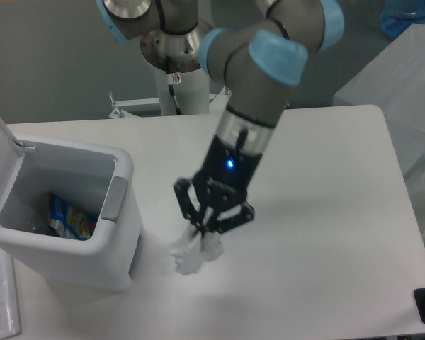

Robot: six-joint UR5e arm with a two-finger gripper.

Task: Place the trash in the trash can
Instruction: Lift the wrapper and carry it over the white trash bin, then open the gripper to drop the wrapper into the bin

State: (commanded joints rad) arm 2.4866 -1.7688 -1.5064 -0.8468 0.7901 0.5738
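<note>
Gripper over the table, holding the wrapper.
You see the gripper (207, 230) clamped on the crumpled clear wrapper (195, 253), near the open trash can (92, 244).

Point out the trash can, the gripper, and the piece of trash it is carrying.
trash can (120, 244): fixed camera, front wall below the grey latch.
gripper (204, 234): fixed camera, midway between its fingertips.
crumpled plastic wrapper (189, 258): fixed camera, pale bunched lower part hanging under the fingers.

a crumpled clear wrapper (193, 253) is held pinched in the gripper (205, 231) above the table (326, 212), beside the open trash can (92, 234).
</note>
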